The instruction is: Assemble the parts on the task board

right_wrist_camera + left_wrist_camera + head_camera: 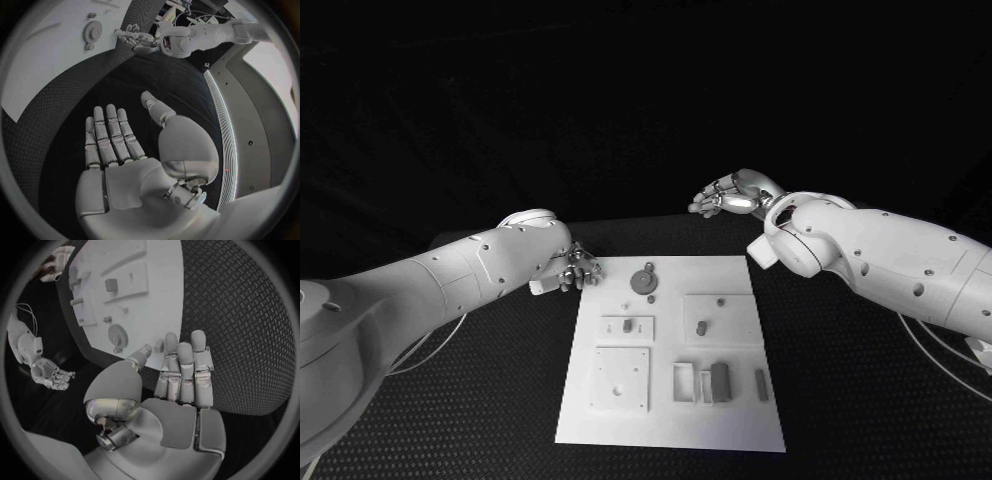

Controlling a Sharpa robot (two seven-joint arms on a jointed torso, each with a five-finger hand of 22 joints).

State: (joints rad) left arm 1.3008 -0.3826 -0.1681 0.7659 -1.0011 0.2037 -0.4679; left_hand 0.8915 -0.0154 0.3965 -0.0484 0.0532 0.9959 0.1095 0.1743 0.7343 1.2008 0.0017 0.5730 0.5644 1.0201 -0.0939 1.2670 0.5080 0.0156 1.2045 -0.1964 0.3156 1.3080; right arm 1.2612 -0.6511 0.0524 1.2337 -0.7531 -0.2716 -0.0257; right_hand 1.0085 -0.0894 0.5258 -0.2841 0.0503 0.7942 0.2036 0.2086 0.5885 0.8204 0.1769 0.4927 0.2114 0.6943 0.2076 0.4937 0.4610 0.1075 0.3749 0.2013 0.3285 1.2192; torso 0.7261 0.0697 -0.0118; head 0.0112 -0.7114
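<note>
Just beside left robot hand (571, 270): task board (733, 420).

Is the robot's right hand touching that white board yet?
Apart. In the head view the right hand hangs beyond the far edge of the task board, with bare black table between them.

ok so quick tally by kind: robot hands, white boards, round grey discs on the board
left robot hand and right robot hand: 2
task board: 1
round grey disc: 1
total: 4
</note>
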